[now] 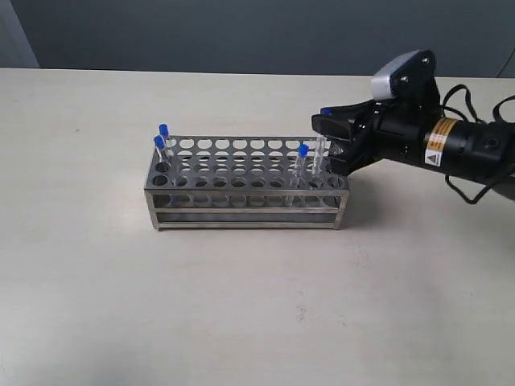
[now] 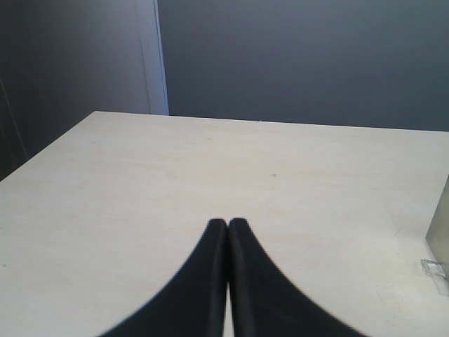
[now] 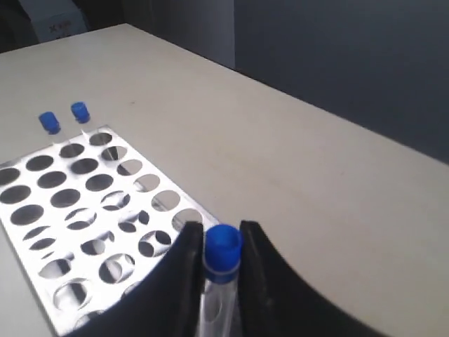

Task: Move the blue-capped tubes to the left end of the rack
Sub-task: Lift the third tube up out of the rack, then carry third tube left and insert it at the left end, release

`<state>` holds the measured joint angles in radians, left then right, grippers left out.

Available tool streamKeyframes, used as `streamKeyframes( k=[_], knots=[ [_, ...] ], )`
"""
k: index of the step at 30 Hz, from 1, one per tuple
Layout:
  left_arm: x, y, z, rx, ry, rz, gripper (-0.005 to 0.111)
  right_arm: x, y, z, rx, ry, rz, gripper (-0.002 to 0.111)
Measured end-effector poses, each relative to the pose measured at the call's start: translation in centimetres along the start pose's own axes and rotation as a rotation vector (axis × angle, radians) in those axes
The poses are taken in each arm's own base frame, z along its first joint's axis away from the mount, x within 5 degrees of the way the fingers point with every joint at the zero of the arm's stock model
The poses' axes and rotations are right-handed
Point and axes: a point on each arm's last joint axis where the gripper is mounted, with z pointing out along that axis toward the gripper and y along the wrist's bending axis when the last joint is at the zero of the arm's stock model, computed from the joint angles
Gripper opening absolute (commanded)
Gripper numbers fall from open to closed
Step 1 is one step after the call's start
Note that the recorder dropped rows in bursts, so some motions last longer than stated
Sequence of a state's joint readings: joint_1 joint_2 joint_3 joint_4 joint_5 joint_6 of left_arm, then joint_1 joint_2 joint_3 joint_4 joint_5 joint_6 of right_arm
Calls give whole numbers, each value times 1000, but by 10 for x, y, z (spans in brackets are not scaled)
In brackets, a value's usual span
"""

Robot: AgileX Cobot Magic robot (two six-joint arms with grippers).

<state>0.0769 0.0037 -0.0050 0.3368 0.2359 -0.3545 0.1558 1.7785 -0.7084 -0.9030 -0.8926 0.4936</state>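
Note:
The silver rack (image 1: 241,186) stands mid-table. Two blue-capped tubes (image 1: 163,131) (image 1: 159,144) sit in holes at its left end, also seen as blue-capped tubes (image 3: 48,121) (image 3: 80,111) beyond the rack (image 3: 42,184) in the right wrist view. A third tube (image 1: 302,153) stands near the right end. My right gripper (image 1: 328,122) (image 3: 222,232) is shut on a fourth tube (image 1: 320,153) (image 3: 223,249) just under its blue cap; it rides higher than its neighbour, over the rack's right end. My left gripper (image 2: 228,225) is shut and holds nothing, above bare table.
The right arm (image 1: 451,145) with its cables reaches in from the right. The table's far edge (image 1: 201,72) meets a dark wall. A silvery corner (image 2: 440,235) shows at the side of the left wrist view.

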Motion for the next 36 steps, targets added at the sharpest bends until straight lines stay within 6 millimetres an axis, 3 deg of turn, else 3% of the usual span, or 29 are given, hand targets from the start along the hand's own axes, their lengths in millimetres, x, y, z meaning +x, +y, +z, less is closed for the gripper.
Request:
streamKeyframes(
  k=[8,11,15,21,26,36],
  knots=[
    [0,0,0,0,0,0,0,-57,9,-16,2,-139,-15,-1],
    [0,0,0,0,0,0,0,-74,18,-4,-59,-170,-16,-1],
    [0,0,0,0,0,0,0,-85,40,29,-194,-159,-23,-1],
    [0,0,0,0,0,0,0,-87,84,80,-385,-126,-44,-1],
    [0,0,0,0,0,0,0,-78,105,106,-462,-101,-44,-1],
    [0,0,0,0,0,0,0,-61,105,138,-468,-64,-41,-1]
  ],
)
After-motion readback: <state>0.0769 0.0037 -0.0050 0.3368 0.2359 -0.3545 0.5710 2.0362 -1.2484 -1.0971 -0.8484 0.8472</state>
